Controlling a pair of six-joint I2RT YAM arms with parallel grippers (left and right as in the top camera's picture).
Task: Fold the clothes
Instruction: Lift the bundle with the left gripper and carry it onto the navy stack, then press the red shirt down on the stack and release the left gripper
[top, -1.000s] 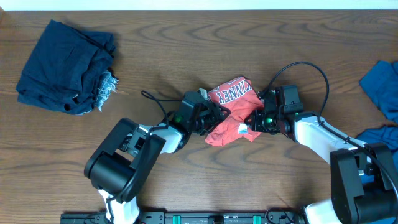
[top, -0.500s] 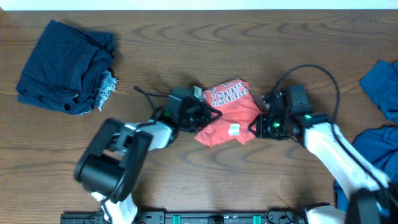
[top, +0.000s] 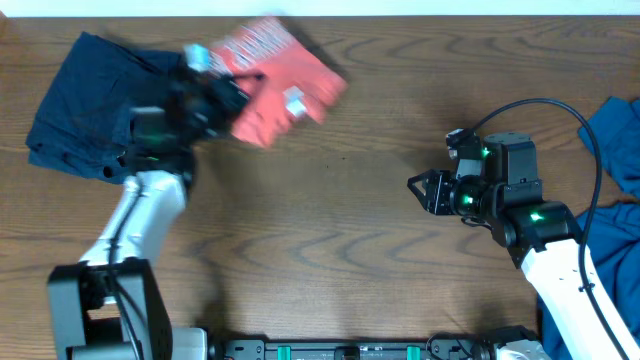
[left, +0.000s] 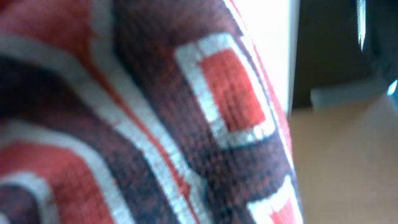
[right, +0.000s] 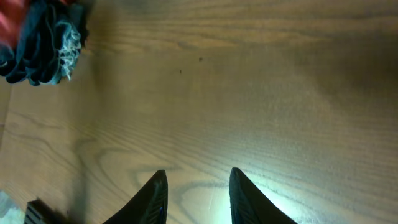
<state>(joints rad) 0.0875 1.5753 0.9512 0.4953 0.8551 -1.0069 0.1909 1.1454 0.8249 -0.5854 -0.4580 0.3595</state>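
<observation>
- Nearby, my right pincer (top: 418, 188) hung low over the bare wood of the table (top: 330, 260). Its jaws stood partly open, with a clear gap between the fingers (right: 155, 196), and they held nothing and touched nothing.
- To the right of that arm, at the table's edge, lay some blue cloth (top: 612, 130), apart from my work.
- Farther away, at the far left, my left pincer (top: 200, 92) was closed on the coral-red T-shirt (top: 280, 72). The wrist camera saw mostly red cloth and white lettering pressed close, so the jaws themselves were hidden. Still, the shirt hung from that pincer, folded and lifted off the wood.
- The shirt was blurred in the overhead view. It was close to the far edge of the table and just beside the dark blue garment (top: 90, 110); I could not tell whether they touched.
- In my judgement the folding was done: the shirt was in a compact bundle. The step in hand was carrying it to the dark blue garment.
- The next move called for lowering it onto the dark garment. My right pincer did not need to come across.
</observation>
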